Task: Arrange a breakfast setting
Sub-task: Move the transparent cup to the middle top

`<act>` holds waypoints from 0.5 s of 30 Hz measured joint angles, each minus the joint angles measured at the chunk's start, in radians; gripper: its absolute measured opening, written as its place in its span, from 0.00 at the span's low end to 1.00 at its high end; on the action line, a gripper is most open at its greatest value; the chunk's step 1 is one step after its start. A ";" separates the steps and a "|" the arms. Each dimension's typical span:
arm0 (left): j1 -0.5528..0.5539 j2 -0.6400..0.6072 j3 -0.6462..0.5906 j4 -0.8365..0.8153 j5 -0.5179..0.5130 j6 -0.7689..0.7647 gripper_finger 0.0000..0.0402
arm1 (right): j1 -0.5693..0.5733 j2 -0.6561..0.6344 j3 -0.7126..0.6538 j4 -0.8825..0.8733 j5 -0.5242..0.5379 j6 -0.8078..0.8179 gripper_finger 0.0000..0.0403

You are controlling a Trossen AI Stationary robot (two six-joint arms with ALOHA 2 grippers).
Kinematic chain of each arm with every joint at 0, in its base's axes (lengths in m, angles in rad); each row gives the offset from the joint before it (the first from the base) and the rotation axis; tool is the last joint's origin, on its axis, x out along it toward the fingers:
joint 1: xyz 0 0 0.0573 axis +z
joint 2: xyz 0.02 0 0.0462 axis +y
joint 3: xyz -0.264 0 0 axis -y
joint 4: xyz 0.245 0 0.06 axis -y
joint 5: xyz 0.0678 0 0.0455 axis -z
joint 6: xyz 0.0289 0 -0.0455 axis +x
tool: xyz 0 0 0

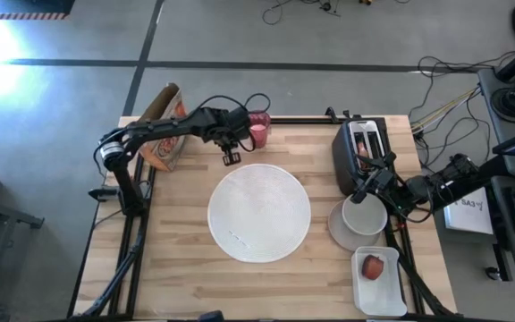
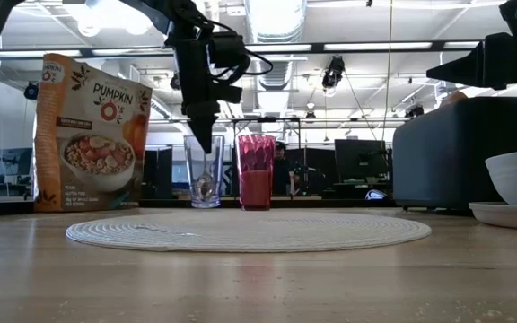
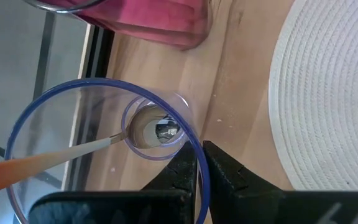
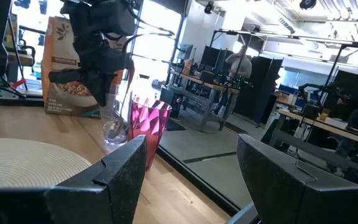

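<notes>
A clear glass (image 3: 104, 143) with a blue rim stands at the table's far side, next to the pink tumbler (image 2: 256, 170). The orange-handled spoon (image 3: 73, 152) leans inside the glass, bowl end on its bottom. My left gripper (image 3: 201, 165) comes down on the glass's rim and is shut there. The large round white placemat (image 1: 258, 212) lies flat mid-table. The cereal box (image 2: 92, 135) stands upright at the far left. My right gripper (image 4: 191, 168) hangs open and level above a white bowl (image 1: 363, 217) at the right. The red apple (image 1: 374, 266) lies in a white tray (image 1: 392, 300). My left gripper pinches the glass's rim (image 3: 199, 186) on the side facing the placemat, one finger inside the glass and one outside. The fingers come steeply from above, pointing down. The glass stands upright, and in the low view its base (image 2: 205, 203) looks level with the tumbler's base.
A black toaster (image 1: 358, 152) stands at the far right, close behind my right gripper. The bowl rests on a second white dish (image 2: 510, 213). Bare wood shows along the near edge and left of the placemat.
</notes>
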 joint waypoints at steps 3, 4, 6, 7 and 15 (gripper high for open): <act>0.000 0.000 -0.008 0.003 0.000 0.000 0.00 | 0.000 0.000 0.000 0.000 0.000 0.000 0.59; 0.000 0.000 -0.011 0.006 0.000 0.000 0.00 | 0.000 0.000 0.000 0.000 0.000 0.000 0.59; 0.000 0.000 -0.016 0.011 0.000 0.000 0.00 | 0.000 0.000 0.000 0.000 0.000 0.000 0.59; 0.000 0.000 -0.017 0.011 0.000 0.000 0.00 | 0.000 0.000 0.000 0.000 0.000 0.000 0.59; 0.002 0.000 -0.017 0.035 0.000 0.000 0.01 | 0.000 0.000 0.000 0.000 0.000 0.000 0.59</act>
